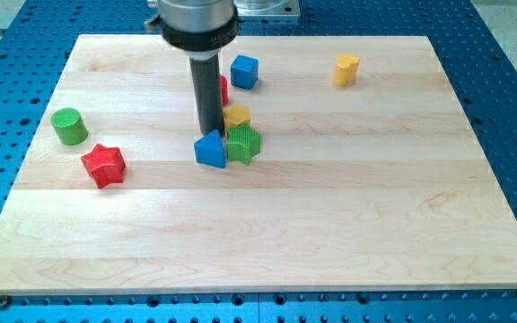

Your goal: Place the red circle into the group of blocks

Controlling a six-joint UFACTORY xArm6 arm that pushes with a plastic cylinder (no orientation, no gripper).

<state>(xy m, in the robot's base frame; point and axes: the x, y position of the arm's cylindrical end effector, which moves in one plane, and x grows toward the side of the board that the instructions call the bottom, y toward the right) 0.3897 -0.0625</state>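
Red star-shaped block point(103, 164) lying nearest the view's bottom, my tip point(210, 135) resting just above blue block point(210, 150), green star block point(242, 144) and yellow block point(236, 117) touching beside it, red circle point(223, 89) sitting mostly hidden behind rod, no jaws on this arm, green cylinder point(68, 126) sitting well apart at left.

We are in a robotics lab: a pale wooden bench point(267, 242) sits on a blue perforated metal base point(510, 72), with small coloured test blocks point(240, 135) scattered under our arm.
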